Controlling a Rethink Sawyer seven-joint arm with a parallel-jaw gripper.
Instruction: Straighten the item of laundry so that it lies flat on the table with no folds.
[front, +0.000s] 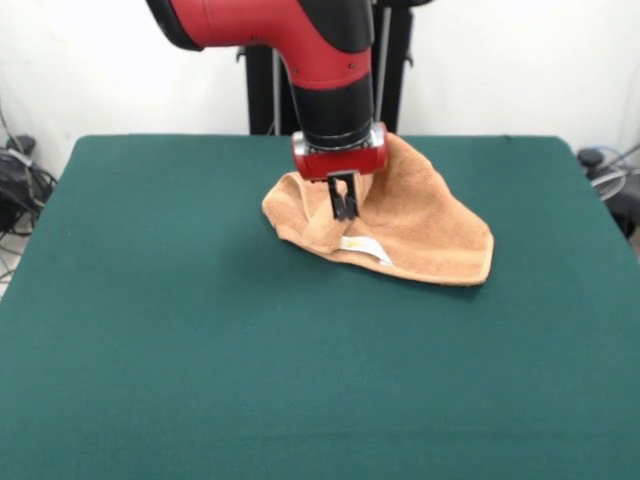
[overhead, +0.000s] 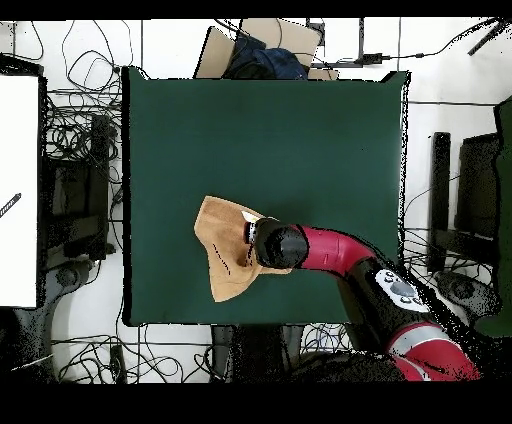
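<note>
The item of laundry (front: 430, 235) is an orange-tan towel lying rumpled on the far middle of the green table (front: 200, 330). Its left part is bunched into a raised fold, and a white label (front: 366, 250) shows at the near edge. My gripper (front: 343, 206) comes straight down onto that fold, and its black fingers stand close together, pinching the cloth. From overhead, the towel (overhead: 222, 255) spreads out to the left of the arm's wrist (overhead: 280, 245), which hides the fingers and part of the cloth.
Cables and dark equipment (front: 15, 190) lie off the table's left side, and more gear (front: 610, 175) sits off its right side. A cardboard box (overhead: 260, 45) stands beyond the table's top edge in the overhead view.
</note>
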